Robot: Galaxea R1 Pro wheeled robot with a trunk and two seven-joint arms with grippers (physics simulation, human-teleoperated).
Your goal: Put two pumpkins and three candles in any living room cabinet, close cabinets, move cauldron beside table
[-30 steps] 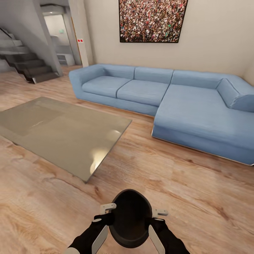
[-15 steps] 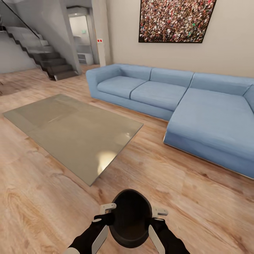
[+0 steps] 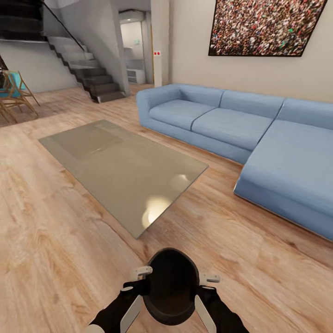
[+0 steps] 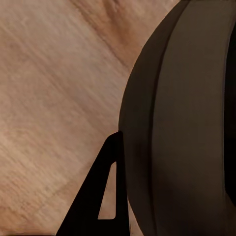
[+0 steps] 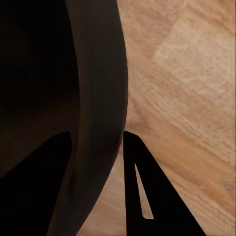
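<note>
In the head view, one black cauldron sits low in the middle of the picture, carried above the wooden floor between two arms. The left gripper clasps its rim on one side and the right gripper clasps the opposite side, each pinched onto the wall of the pot. Ahead lies one glass-topped table, near the cauldron but apart from it. Beyond the table stands one blue corner sofa, with one large framed picture on the wall above it. One staircase rises at the far left, and one wooden chair stands near it. In the left wrist view, one dark finger lies against the outside of the cauldron's rounded wall, floor planks behind. In the right wrist view, two fingers straddle the cauldron's rim: one finger outside over the floor, the other inside the dark mouth.
</note>
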